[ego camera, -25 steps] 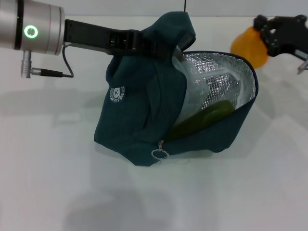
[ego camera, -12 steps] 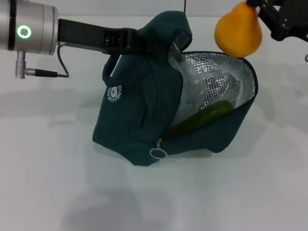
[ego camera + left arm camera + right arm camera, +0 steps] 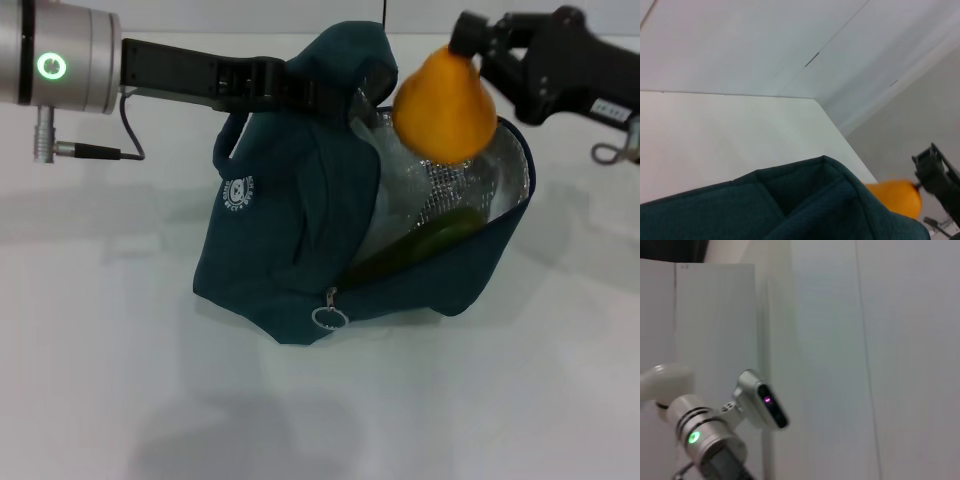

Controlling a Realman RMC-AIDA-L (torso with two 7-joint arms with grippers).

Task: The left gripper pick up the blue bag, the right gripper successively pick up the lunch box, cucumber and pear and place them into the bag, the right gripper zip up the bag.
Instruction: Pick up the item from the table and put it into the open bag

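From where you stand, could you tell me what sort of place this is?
Probably a robot test bench: a bare white table, plain white walls, and only a blue bag held up for packing.

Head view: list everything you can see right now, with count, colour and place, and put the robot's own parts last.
blue bag: one, dark teal-blue with silver lining, on the white table, mouth open toward the right gripper, top held up.
cucumber: one, dark green, lying inside the bag along its lower wall.
lunch box: one, clear, partly visible inside the bag behind the cucumber.
pear: one, orange-yellow, in the air over the bag's open mouth.
zip pull: one, metal ring, on the bag's front lower edge.
left gripper: gripping the bag's top fabric.
right gripper: holding the pear by its top.
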